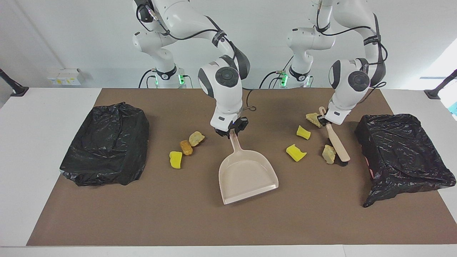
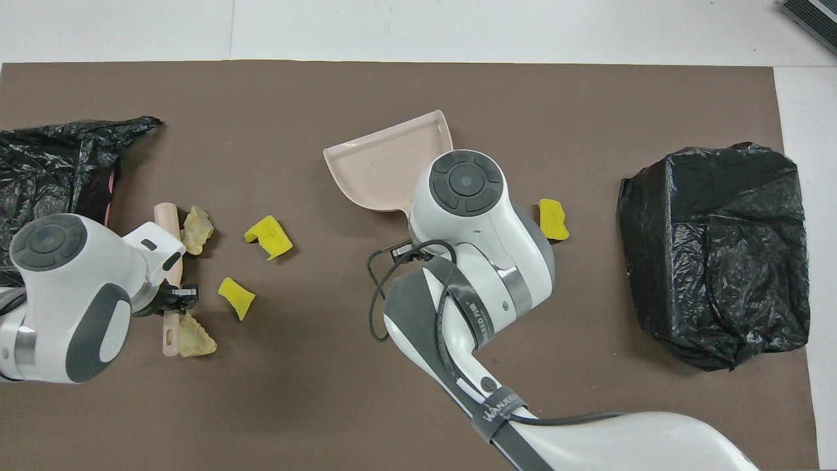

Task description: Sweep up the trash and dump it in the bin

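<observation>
Though scattered, the trash (image 1: 296,152) is yellow and beige.

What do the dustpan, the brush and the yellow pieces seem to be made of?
Dustpan: probably moulded plastic, pale beige, smooth and matte, one thin-walled piece.
Brush: pale handle, plastic or light wood, I cannot tell which; dark bristles at its end.
Yellow pieces: likely sponge foam, bright and matte, with cut, curved faces.
</observation>
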`<action>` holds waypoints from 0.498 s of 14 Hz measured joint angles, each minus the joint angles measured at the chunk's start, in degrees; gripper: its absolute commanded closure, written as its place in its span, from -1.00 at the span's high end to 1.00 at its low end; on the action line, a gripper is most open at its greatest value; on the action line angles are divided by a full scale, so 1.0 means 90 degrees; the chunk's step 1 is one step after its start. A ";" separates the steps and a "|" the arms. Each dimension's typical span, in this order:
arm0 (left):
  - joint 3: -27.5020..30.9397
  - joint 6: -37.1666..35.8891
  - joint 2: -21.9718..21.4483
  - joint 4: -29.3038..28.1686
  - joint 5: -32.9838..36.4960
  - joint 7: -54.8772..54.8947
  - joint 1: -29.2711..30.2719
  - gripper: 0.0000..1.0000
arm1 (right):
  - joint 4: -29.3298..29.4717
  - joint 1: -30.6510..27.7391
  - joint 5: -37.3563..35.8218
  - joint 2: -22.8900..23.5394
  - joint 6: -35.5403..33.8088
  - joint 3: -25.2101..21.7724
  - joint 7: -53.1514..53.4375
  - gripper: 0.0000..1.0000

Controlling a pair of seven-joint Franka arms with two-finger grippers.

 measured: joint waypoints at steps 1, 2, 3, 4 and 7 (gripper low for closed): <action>-0.0010 0.0000 -0.0002 0.0001 -0.0110 0.0086 -0.0194 -1.00 | -0.0136 -0.0123 -0.0003 -0.0259 -0.0341 -0.0001 -0.0850 -1.00; -0.0015 0.0000 -0.0007 0.0001 -0.0267 0.0186 -0.0361 -1.00 | -0.0313 -0.0244 -0.0006 -0.0505 -0.0644 -0.0006 -0.1732 -1.00; -0.0019 -0.0002 -0.0015 0.0001 -0.0364 0.0243 -0.0514 -1.00 | -0.0514 -0.0332 -0.0021 -0.0699 -0.0793 -0.0008 -0.2509 -1.00; -0.0022 -0.0015 -0.0021 0.0003 -0.0438 0.0269 -0.0671 -1.00 | -0.0699 -0.0383 -0.0060 -0.0831 -0.0852 -0.0009 -0.3236 -1.00; -0.0030 -0.0293 -0.0025 0.0101 -0.0597 0.0077 -0.1058 -1.00 | -0.1190 -0.0393 -0.0221 -0.0996 -0.0864 -0.0003 -0.5133 -1.00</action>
